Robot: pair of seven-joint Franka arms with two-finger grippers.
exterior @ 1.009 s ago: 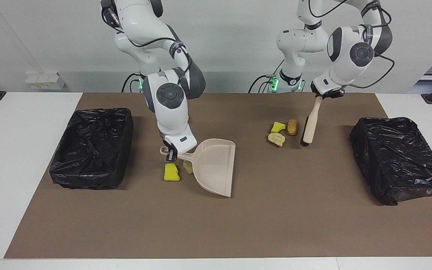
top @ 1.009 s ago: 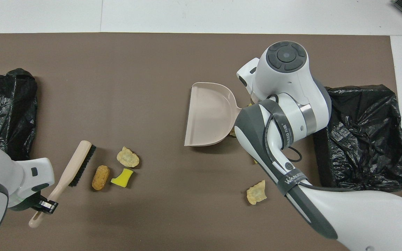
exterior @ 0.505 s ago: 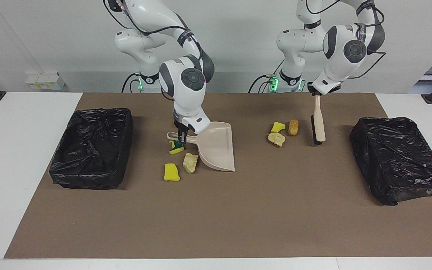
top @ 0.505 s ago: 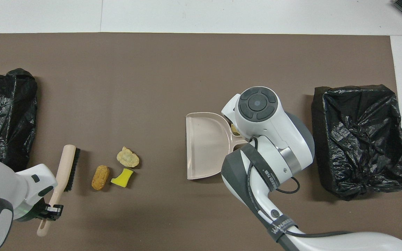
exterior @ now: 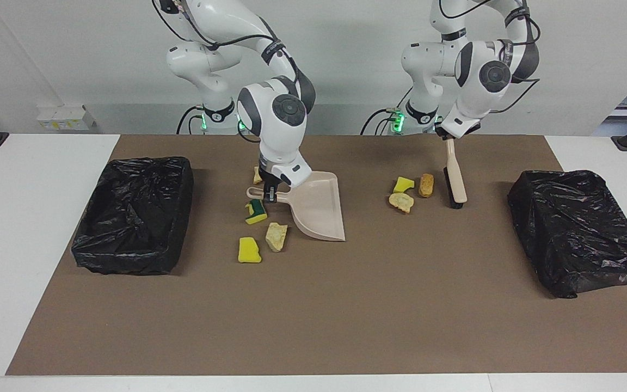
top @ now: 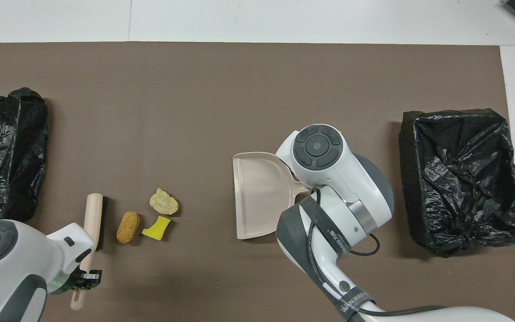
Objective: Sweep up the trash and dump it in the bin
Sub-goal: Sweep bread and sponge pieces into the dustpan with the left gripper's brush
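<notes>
The right gripper (exterior: 270,191) is clamped on the dustpan (exterior: 316,213) handle, pan mouth low on the mat; the left gripper (exterior: 448,136) is closed on the brush (exterior: 455,177) handle (bristles down). The trash lies in two groups on the brown mat (exterior: 313,316): four pieces (exterior: 256,212) beside the dustpan, three pieces (exterior: 402,201) beside the brush, both between the two black-bagged bins (exterior: 134,215).

No legible text on anything but the arm straps
</notes>
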